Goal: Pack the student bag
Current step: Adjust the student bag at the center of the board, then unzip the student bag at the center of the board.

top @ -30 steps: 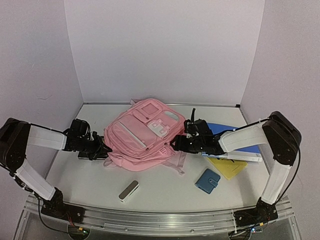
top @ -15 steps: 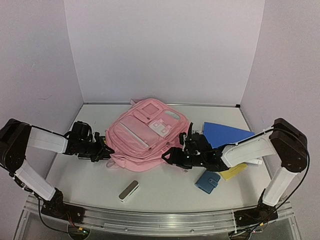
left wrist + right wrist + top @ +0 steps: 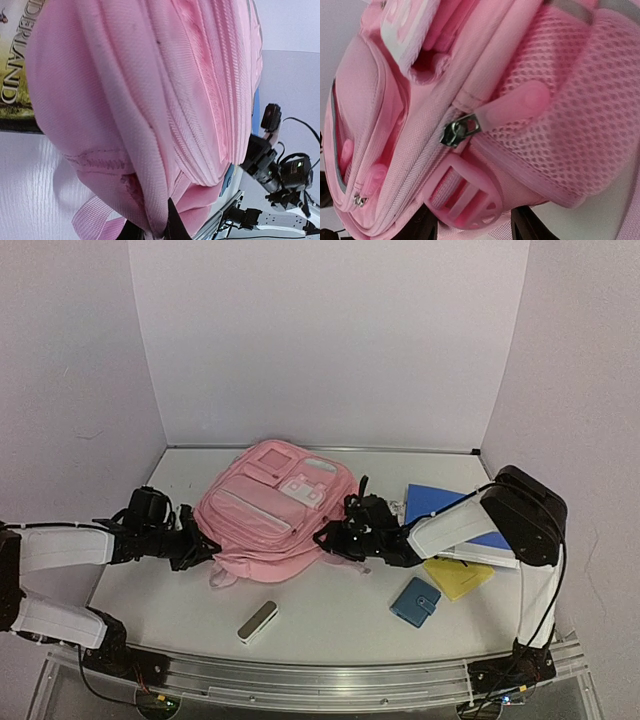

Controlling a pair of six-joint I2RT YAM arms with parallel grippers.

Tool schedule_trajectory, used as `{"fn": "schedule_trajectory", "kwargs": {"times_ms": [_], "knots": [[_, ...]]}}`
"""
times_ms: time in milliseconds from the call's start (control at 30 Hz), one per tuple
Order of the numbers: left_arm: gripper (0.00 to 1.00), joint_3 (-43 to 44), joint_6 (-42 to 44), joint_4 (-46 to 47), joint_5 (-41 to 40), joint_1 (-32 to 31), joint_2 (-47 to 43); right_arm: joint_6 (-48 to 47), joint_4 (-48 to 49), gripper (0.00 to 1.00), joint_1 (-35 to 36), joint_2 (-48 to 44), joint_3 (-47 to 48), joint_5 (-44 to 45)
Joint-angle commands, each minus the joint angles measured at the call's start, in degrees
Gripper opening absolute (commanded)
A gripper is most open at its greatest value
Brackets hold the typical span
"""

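The student bag (image 3: 272,508) is lying face up left of centre on the surface (image 3: 330,615). The left tool (image 3: 205,545) is clenching fabric at the bag's lower-left edge. The right tool (image 3: 325,538) is straddling a pink buckle (image 3: 462,200), jaws apart and gripping nothing. Likely it should be aiming higher, at the zip pull (image 3: 460,131), while the left is anchoring.

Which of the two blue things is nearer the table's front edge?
The small blue wallet, beside the yellow pad. The other, a big flat blue folder, lies farther back, partly under the right arm.
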Motion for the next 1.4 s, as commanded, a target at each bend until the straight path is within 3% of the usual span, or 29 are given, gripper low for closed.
{"fn": "schedule_trajectory", "kwargs": {"times_ms": [0, 200, 400, 533, 700, 767, 867, 1100, 1367], "knots": [[0.00, 0.0, -0.8, 5.5, 2.5, -5.1, -0.7, -7.2, 2.7, 0.49, -8.5, 3.1, 7.8, 2.8], [0.00, 7.3, 0.3, 8.5, -0.9, -13.7, 7.1, -17.0, -2.0, 0.48, -10.8, 4.2, 15.2, -1.6], [0.08, 16.3, 1.9, 10.5, 0.0, -19.0, 17.0, -19.5, -11.0, 0.60, -10.8, -3.6, 13.4, 4.9], [0.29, 18.8, 2.9, 7.4, -0.6, -19.5, 16.6, -16.1, -14.3, 0.68, -10.7, -10.6, 8.1, 1.1], [0.64, 23.5, 6.9, -9.5, -6.5, -19.1, 11.7, -12.5, -14.6, 0.79, -7.7, -19.3, 0.2, -2.6], [0.75, 26.3, 8.9, -16.5, -7.7, -17.9, 9.8, -13.4, -15.5, 0.83, -4.8, -21.3, -0.8, -1.1], [0.83, 30.9, 12.9, -28.3, -8.3, -13.3, 7.6, -17.8, -18.6, 0.88, -0.2, -21.3, 1.1, 2.3], [0.91, 43.7, 26.1, -44.9, -9.0, 0.3, 8.7, -28.2, -24.3, 0.88, 8.6, -12.2, 13.2, 10.7], [0.91, 44.2, 29.9, -37.3, -9.6, 10.2, 9.5, -36.1, -27.7, 0.78, 15.4, 4.4, 31.1, 14.7]]}}
